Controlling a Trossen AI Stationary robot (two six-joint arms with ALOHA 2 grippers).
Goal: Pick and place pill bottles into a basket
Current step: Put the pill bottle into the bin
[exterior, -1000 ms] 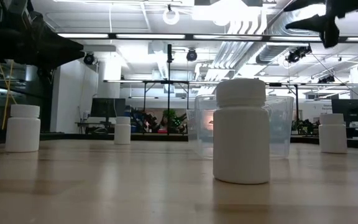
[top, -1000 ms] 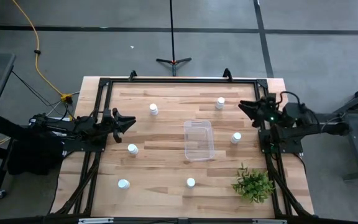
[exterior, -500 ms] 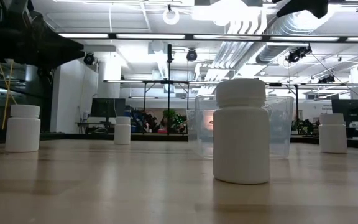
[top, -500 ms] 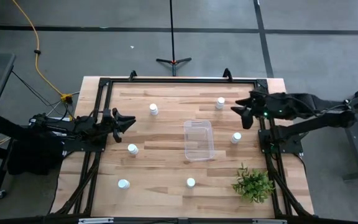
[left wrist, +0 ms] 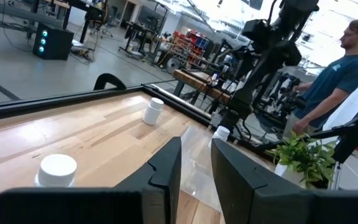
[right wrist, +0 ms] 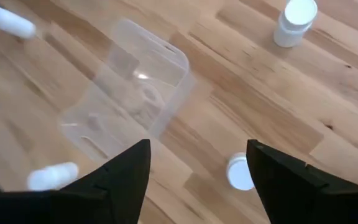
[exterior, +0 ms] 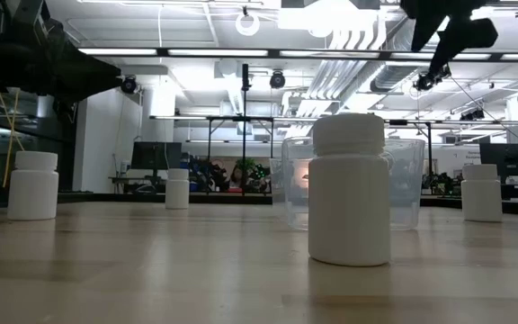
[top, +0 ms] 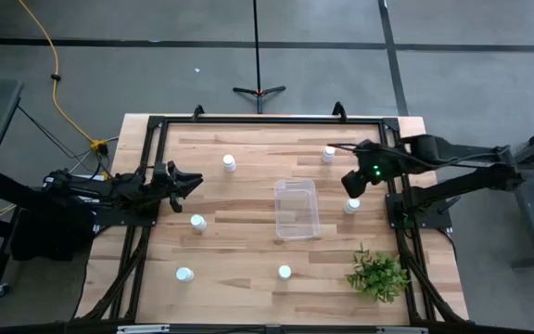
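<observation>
Looking down, we see the wooden table (top: 248, 204) with the basket (top: 297, 209), a clear bin, standing empty near its middle. The left arm waits at the left edge, the left gripper (top: 193, 180) holding nothing, its fingers (left wrist: 166, 168) set with a narrow gap between them. The right gripper (top: 349, 182) hangs over the right side of the table, between two pill bottles; its fingers (right wrist: 126, 171) stand wide apart and empty above the nearer bottle (top: 351, 205), which is just right of the basket. A green plant (top: 377, 275) sits at the near right corner. The other pill bottles (top: 229, 163) stand upright and scattered: one far left of the basket, one at far right (top: 328, 153), one left (top: 197, 222), and two along the near side (top: 184, 274) (top: 285, 272). None lies in the basket.
</observation>
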